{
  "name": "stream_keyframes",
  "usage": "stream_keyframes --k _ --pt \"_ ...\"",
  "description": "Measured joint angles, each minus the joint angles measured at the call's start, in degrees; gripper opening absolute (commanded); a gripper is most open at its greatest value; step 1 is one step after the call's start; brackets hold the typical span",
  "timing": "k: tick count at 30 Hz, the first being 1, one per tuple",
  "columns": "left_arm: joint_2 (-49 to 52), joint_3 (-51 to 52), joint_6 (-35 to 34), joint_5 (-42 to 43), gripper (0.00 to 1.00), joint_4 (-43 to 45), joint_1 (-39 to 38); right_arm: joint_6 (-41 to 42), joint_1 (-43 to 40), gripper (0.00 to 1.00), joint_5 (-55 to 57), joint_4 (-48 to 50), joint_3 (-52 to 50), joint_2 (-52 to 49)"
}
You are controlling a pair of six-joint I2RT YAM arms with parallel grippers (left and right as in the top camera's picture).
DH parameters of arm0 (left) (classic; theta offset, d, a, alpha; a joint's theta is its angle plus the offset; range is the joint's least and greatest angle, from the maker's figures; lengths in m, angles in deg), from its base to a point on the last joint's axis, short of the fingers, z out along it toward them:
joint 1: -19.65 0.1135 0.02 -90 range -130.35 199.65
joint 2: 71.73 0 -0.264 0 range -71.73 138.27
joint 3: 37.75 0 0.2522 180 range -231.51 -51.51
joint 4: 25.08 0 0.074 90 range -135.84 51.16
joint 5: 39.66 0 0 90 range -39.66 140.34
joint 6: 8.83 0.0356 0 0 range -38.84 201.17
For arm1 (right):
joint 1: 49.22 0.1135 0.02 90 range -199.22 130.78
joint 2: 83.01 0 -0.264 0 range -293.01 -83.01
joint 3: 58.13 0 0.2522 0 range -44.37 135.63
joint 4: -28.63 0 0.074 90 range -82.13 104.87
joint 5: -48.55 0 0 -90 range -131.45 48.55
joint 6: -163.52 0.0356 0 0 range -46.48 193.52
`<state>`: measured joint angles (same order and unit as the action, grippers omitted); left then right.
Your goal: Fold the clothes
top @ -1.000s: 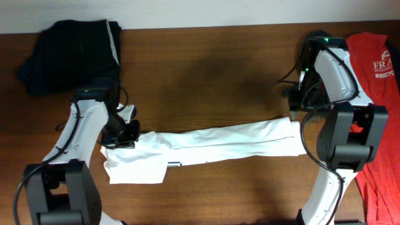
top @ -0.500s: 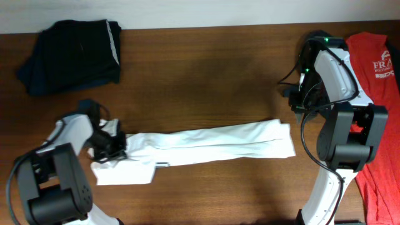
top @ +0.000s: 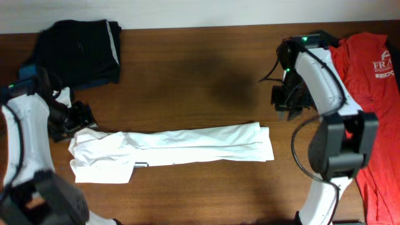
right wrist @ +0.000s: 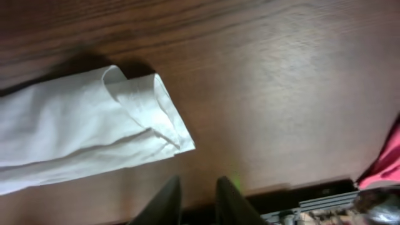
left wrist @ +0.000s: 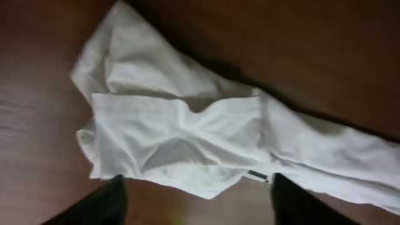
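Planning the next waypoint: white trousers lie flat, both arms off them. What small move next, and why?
Probably bring the right gripper down and left onto the cuff end of the white trousers. The trousers lie stretched lengthwise on the table, not yet folded end to end, and neither gripper holds cloth. The left gripper hovers just above the waist end.

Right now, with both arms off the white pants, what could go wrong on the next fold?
1. The hem end of the white pants is curled over in the right wrist view; folding may trap that crease.
2. The waist lies bunched, so layers may misalign.
3. The right gripper, fingers nearly closed, may need opening before grasping.
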<state>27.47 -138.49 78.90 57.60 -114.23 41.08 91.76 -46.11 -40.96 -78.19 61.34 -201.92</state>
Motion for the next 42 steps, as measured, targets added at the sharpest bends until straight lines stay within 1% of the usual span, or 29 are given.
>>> stream_keyframes --k 1,2,3,4,5,7,9,13,15,18,22,23,24,26,27,28,29,32,34,37,40,42 --pt "-3.0 -0.2 -0.1 0.0 0.99 0.0 -0.4 1.4 0.2 0.55 0.6 -0.3 -0.2 2.8" --pt "-6.2 -0.3 0.0 0.0 0.99 0.0 -1.0 1.8 0.3 0.75 1.5 -0.6 -0.9 5.7" --pt "-8.8 -0.6 0.0 0.2 0.99 -0.1 -1.7 2.9 0.6 0.99 2.8 -0.2 -2.3 8.1" --pt "-11.0 -0.8 0.0 0.2 0.99 -0.1 -2.5 4.8 1.2 0.99 4.6 0.1 -5.8 11.7" --pt "-12.7 -0.9 0.0 0.4 0.99 -0.2 -3.7 6.6 1.8 0.99 5.8 1.8 -11.4 15.9" --pt "-12.9 -1.0 0.0 0.8 0.99 -0.4 -4.5 7.4 1.9 0.99 6.4 11.1 -21.4 20.3" --pt "-12.8 -0.7 0.0 1.7 0.99 -0.4 -4.9 4.1 1.5 0.99 2.1 22.8 -29.9 20.7" --pt "-12.7 1.4 0.0 2.4 0.99 -0.2 -5.0 -1.6 0.5 0.99 -9.5 39.9 -41.7 19.5" --pt "-12.7 2.4 0.0 2.4 0.99 0.0 -5.0 -2.3 -0.3 0.99 -12.4 42.6 -44.3 19.3" --pt "-12.7 3.2 0.0 2.4 0.99 0.7 -5.0 -3.4 -0.7 0.99 -16.6 44.1 -47.0 19.3" --pt "-12.7 3.2 0.0 2.6 0.99 1.2 -5.0 -3.7 -0.7 0.99 -19.4 49.0 -51.4 20.4" --pt "-12.7 3.2 0.0 2.6 0.99 1.3 -5.0 -3.6 -0.7 0.93 -20.1 50.0 -51.9 20.7" --pt "-12.7 3.2 0.0 2.6 0.99 1.3 -5.0 -3.7 -0.7 0.68 -21.4 51.4 -52.7 21.3" --pt "-12.7 3.2 0.0 2.6 0.99 1.3 -5.0 -3.8 -0.6 0.51 -22.9 52.4 -53.1 21.3" --pt "-12.7 3.2 0.0 2.7 0.99 1.3 -5.0 -2.7 -0.1 0.40 -23.8 52.7 -53.7 20.7" --pt "-12.7 3.2 0.0 2.7 0.99 1.3 -5.0 -1.4 0.6 0.23 -24.7 52.7 -54.2 20.5" --pt "-12.7 3.2 0.0 2.7 0.99 1.3 -5.0 -0.6 1.5 0.04 -24.7 53.2 -54.4 20.3" --pt "-12.7 3.2 0.0 2.8 0.99 1.3 -5.0 1.0 2.7 0.04 -24.6 53.5 -54.9 19.9" --pt "-12.7 3.2 0.0 2.8 0.99 1.3 -5.0 1.5 1.8 0.04 -23.8 50.9 -54.5 19.8" --pt "-12.7 3.3 0.0 3.0 0.99 1.3 -5.0 1.7 -3.9 0.04 -16.6 37.2 -48.6 19.3" --pt "-12.6 3.4 0.0 3.3 0.99 1.6 -5.0 2.7 -8.4 0.04 -9.5 28.1 -40.4 19.3" --pt "-12.6 3.4 0.0 3.3 0.99 1.7 -5.0 2.9 -7.9 0.04 -7.0 25.4 -38.1 19.3"
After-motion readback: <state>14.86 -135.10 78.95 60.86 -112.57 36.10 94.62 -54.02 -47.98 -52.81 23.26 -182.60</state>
